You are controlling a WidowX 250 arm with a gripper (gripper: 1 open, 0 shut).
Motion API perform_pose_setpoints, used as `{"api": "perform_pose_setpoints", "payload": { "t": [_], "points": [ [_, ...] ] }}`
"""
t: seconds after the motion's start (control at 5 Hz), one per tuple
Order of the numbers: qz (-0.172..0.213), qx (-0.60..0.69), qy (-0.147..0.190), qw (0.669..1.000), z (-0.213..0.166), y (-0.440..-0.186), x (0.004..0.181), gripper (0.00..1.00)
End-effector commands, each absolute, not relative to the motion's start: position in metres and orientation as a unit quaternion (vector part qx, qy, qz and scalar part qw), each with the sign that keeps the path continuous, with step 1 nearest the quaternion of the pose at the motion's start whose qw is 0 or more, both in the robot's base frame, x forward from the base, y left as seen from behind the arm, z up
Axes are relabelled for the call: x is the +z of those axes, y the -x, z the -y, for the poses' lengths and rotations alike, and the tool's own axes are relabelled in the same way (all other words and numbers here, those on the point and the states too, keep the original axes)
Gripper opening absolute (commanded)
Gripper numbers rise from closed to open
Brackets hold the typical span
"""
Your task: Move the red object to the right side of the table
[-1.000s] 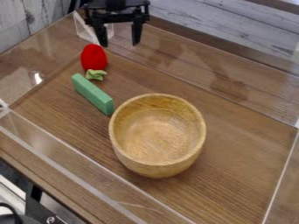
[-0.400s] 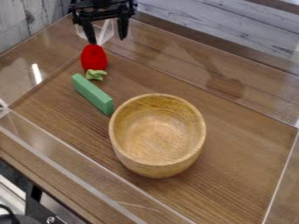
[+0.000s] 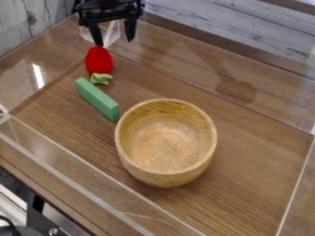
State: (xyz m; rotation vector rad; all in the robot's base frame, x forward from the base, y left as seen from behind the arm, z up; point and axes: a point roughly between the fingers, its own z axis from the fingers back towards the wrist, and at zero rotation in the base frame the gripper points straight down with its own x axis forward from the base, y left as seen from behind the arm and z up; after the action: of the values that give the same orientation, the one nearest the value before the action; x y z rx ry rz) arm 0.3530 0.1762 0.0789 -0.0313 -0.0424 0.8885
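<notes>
Red against the brown wood-grain table (image 3: 246, 138), the red object (image 3: 99, 60) is the landmark in the single camera view: it sits far from the table's right side, with a green block (image 3: 99, 98) just beside it toward the camera and a wooden bowl (image 3: 167, 141) well apart, nearer the middle. The gripper (image 3: 109, 35) hangs just behind and above it, fingers apart, holding nothing. Risk, as I judge it: a slightly offset descent could land a finger on the rounded toy and roll it against the block.
</notes>
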Motion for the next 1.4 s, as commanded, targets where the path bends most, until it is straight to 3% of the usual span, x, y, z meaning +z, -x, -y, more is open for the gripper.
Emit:
{"api": "perform_pose_setpoints", "payload": {
  "t": [0.0,0.4,0.8,1.0,1.2],
  "points": [
    [0.057,0.424,0.016,0.904,-0.184,-0.362,0.099,1.0],
    [0.065,0.475,0.012,0.877,-0.207,-0.367,0.101,1.0],
    [0.069,0.475,0.011,0.877,-0.2,-0.362,0.109,1.0],
    [0.062,0.494,-0.003,0.867,-0.195,-0.361,0.1,1.0],
    [0.059,0.498,-0.011,0.865,-0.19,-0.366,0.083,0.0]
  ]
}}
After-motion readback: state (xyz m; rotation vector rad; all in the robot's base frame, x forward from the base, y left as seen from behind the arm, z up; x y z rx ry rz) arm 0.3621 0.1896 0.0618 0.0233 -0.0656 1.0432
